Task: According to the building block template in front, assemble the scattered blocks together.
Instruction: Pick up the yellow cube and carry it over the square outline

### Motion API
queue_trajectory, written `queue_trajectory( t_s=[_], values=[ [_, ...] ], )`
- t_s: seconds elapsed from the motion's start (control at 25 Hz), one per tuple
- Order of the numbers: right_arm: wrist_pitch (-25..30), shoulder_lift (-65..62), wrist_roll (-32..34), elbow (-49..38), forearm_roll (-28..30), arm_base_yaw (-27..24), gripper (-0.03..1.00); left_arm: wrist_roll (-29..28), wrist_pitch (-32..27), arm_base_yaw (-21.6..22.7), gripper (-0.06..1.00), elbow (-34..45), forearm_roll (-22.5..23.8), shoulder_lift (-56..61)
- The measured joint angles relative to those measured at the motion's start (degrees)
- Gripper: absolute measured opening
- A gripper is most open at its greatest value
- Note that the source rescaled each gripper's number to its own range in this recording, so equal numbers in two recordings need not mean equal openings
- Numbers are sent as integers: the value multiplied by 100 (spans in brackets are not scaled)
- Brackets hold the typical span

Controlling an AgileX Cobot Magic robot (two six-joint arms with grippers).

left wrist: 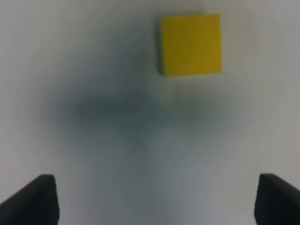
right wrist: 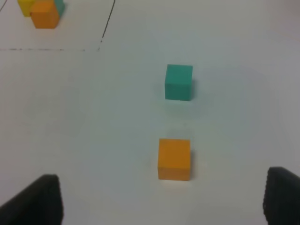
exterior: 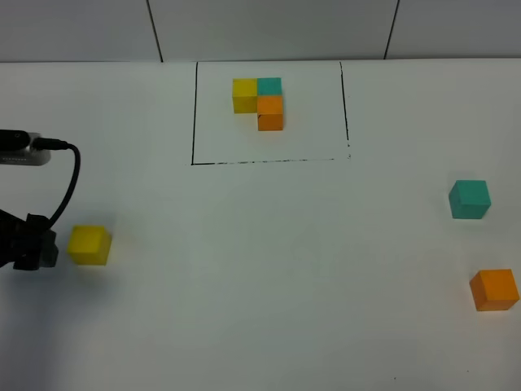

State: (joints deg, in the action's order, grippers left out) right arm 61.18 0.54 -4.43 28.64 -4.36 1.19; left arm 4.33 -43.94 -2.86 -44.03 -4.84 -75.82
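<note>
**Template.** The building block template (exterior: 259, 102) is an L-shaped cluster of yellow, teal and orange. It sits inside the black drawn rectangle (exterior: 194, 122) at the far middle of the table (exterior: 269, 269).

**Scattered blocks.** There are three, all lying singly.
- The yellow cube (exterior: 89, 244) is at the left side.
- The teal cube (exterior: 470, 199) and the orange cube (exterior: 494, 290) are at the right side, near each other but apart, and well apart from the yellow one.

**Progress.** No two cubes touch, so by my judgement nothing is assembled (gathering and arranging all three remains).

**Left gripper** (left wrist: 157, 201). The jaws are spread wide and hold nothing. The yellow cube lies ahead of the fingertips, not between them. From the high view it is just beside the gripper, and whether they touch cannot be told.

**Right gripper** (right wrist: 161, 201). The jaws stand apart and are empty. The orange cube lies ahead of it, with the teal cube beyond.
</note>
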Motion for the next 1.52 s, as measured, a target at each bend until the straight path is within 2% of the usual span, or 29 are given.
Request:
queue_trajectory(
  t_s=[0.44, 0.76, 0.92, 1.52],
  values=[
    [0, 0, 4, 0, 0, 0, 73, -433, 348, -27, 97, -464, -11, -1047],
    [0, 0, 4, 0, 0, 0, 73, -863, 404, -396, 97, -729, 41, -1519],
    [0, 0, 4, 0, 0, 0, 73, -999, 509, -437, 97, -729, 105, -1792],
    [0, 0, 4, 0, 0, 0, 73, -1063, 879, -540, 96, -901, 34, -2403]
  ],
)
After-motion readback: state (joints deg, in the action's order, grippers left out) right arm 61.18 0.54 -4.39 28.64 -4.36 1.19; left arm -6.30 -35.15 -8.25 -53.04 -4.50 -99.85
